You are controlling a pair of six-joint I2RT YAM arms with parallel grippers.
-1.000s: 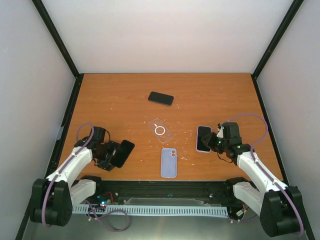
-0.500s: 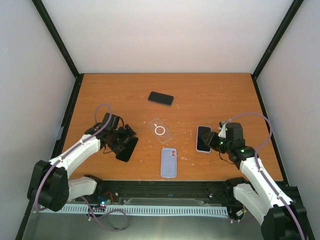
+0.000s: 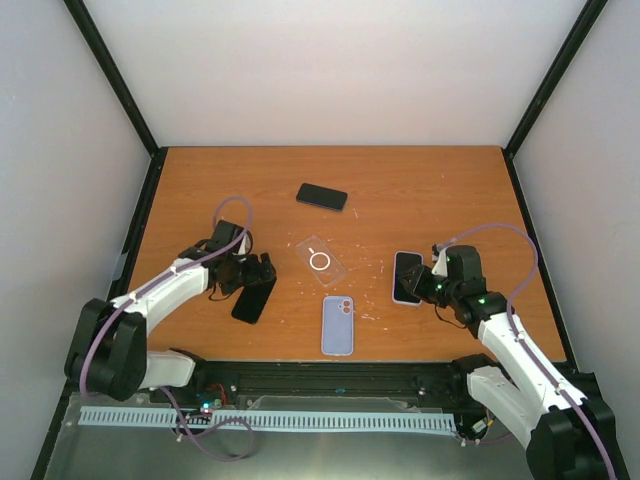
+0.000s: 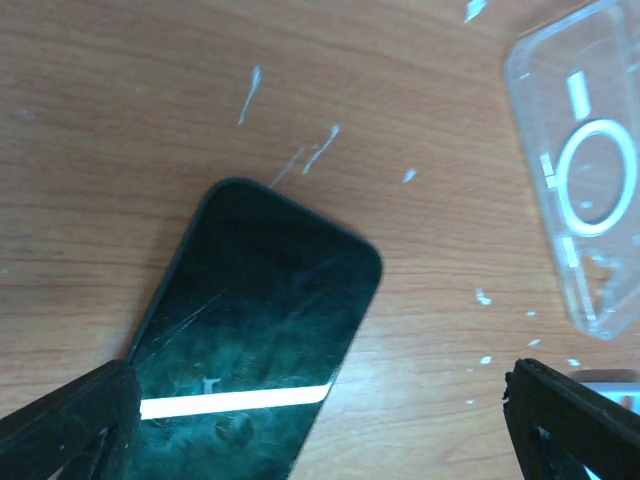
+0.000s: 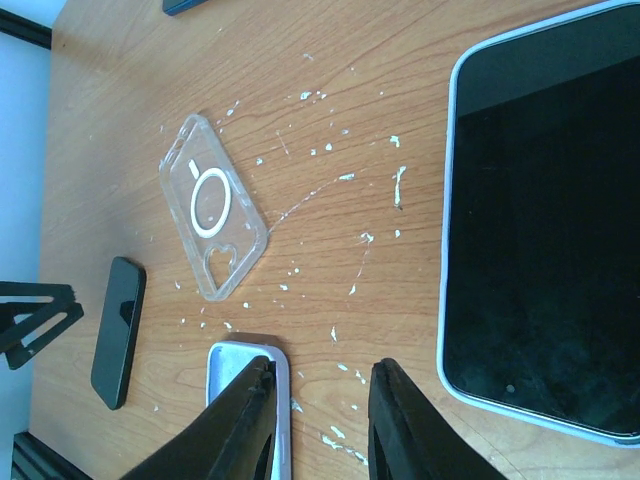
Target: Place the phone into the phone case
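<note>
L gripper (image 4: pixel 318 375) spread wide, empty, over dark phone (image 4: pixel 250 340); R gripper (image 5: pixel 323 367) narrowly parted, empty, beside white-rimmed phone (image 5: pixel 540 230)

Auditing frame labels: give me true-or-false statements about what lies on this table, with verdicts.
The transparent plastic phone case with a white ring lies empty on the orange wooden table. True.
The left claw clamps the black slab phone beside it. False: its jaws stand wide open; the phone lies flat on the table.
A second black phone lies toward the far edge. True.
The lavender phone-shaped piece lies right of the right claw. False: it lies left of it, between the arms.
</note>
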